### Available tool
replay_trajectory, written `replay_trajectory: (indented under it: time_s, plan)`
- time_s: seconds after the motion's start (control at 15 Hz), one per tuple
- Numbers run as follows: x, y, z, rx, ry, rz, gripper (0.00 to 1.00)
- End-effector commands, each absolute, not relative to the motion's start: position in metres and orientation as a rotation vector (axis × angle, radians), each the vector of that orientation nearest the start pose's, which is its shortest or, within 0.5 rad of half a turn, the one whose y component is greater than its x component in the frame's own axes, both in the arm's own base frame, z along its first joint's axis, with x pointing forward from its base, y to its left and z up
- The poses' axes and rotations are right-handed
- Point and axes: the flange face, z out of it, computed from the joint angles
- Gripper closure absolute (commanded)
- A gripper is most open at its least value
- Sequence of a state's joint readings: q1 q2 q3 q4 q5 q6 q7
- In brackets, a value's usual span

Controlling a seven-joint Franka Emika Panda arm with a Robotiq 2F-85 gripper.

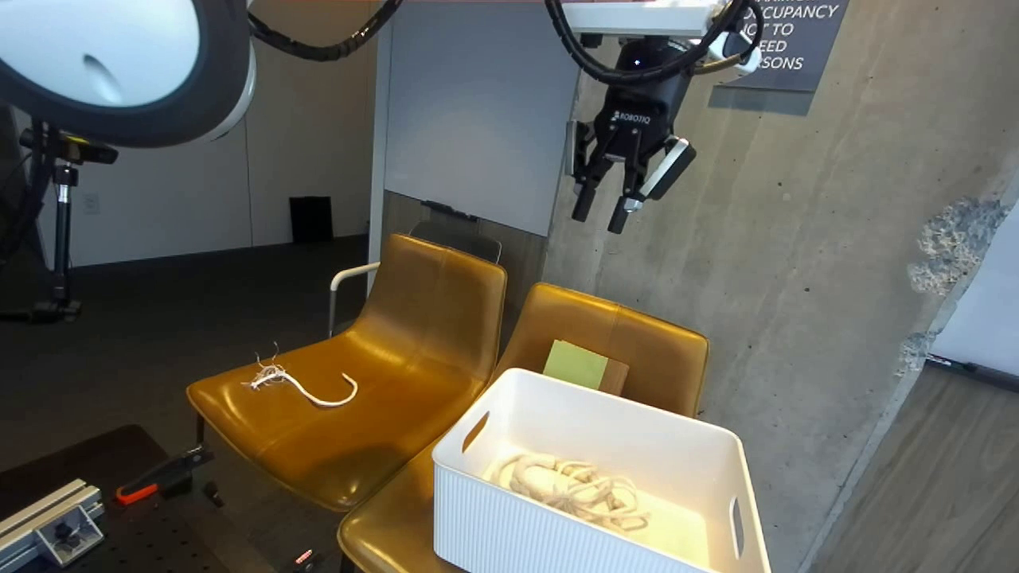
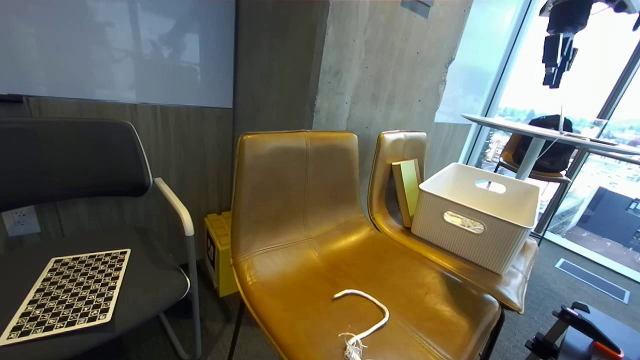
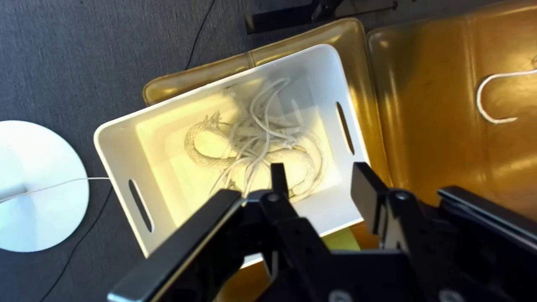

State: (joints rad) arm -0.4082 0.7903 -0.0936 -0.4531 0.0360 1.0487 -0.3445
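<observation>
My gripper (image 1: 599, 215) is open with nothing between its fingers. It hangs high above the white bin (image 1: 541, 525), touching nothing; it also shows in an exterior view (image 2: 553, 80) and in the wrist view (image 3: 320, 176). The bin sits on a tan chair and shows in an exterior view (image 2: 445, 240). A tangle of off-white rope and thin cords (image 3: 256, 138) lies on its floor, partly hidden by my left finger in the wrist view. A white cord with a frayed end (image 1: 310, 395) lies on the neighbouring tan chair. A green-faced block (image 1: 575, 364) leans against the backrest behind the bin.
Two tan chairs (image 2: 300, 190) stand side by side before a concrete wall (image 1: 796, 239). A black chair (image 2: 65, 160) holds a checkered board (image 2: 75, 295). A yellow case (image 2: 220, 250) stands between chairs. A round table (image 2: 535, 129) is near the window. An orange-and-black tool (image 1: 159, 477) lies low in front.
</observation>
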Motion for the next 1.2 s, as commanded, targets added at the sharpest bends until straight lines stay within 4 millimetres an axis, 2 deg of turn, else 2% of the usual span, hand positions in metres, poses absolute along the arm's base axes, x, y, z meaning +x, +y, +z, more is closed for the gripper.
replay_trajectory:
  time_s: [0.0, 0.2, 0.4, 0.47, 0.6, 0.73, 1.13]
  plan:
    - [0.626, -0.243, 0.591, -3.048, -0.122, 0.325, 0.22]
    - [0.65, -0.204, 0.582, -3.043, -0.383, 0.291, 0.01]
    - [0.677, -0.167, 0.567, -3.03, -0.623, 0.231, 0.0]
    - [0.688, -0.156, 0.563, -3.039, -0.648, 0.176, 0.0]
    - [0.704, -0.132, 0.551, -3.045, -0.602, 0.129, 0.0]
    - [0.713, -0.112, 0.537, -3.104, -0.5, 0.167, 0.0]
    - [0.71, -0.089, 0.498, -3.305, -0.129, 0.512, 0.0]
